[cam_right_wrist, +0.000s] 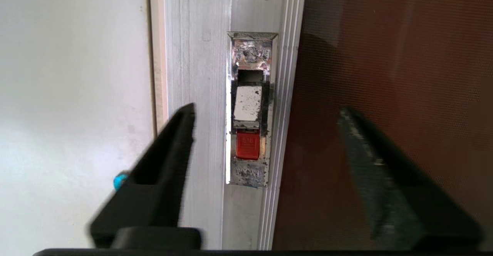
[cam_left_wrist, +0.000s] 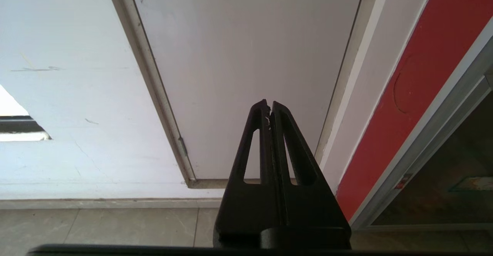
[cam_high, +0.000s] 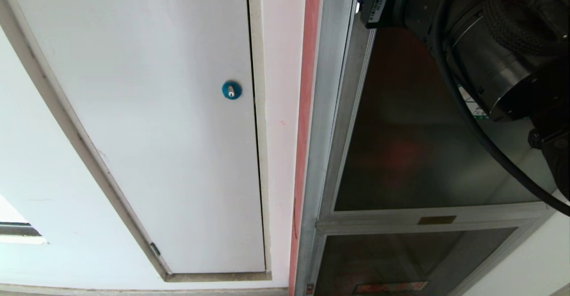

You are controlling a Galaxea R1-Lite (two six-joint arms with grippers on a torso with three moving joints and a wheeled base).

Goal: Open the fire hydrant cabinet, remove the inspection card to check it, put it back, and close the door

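- The fire hydrant cabinet [cam_high: 331, 109] stands against a white wall, its silver aluminium frame edged by a red strip [cam_high: 307, 109]; its door [cam_high: 401, 153], dark frosted glass, sits closed in the frame.
- Below that door is a smaller dark glass panel [cam_high: 401, 260] with a red label.
- To the cabinet's left is a white door [cam_high: 156, 109] with a round blue lock [cam_high: 231, 90].
- The right gripper [cam_right_wrist: 265, 113] faces the door's scuffed metal latch plate [cam_right_wrist: 252, 109] with its red catch [cam_right_wrist: 247, 144] (fingers spread wide, one over the frame, one over the glass, gripping nothing).
- The left gripper [cam_left_wrist: 269, 107] hangs low before the white door, fingers pressed together and empty, above a beige tiled floor [cam_left_wrist: 96, 229].
- The inspection card does not show in any view.
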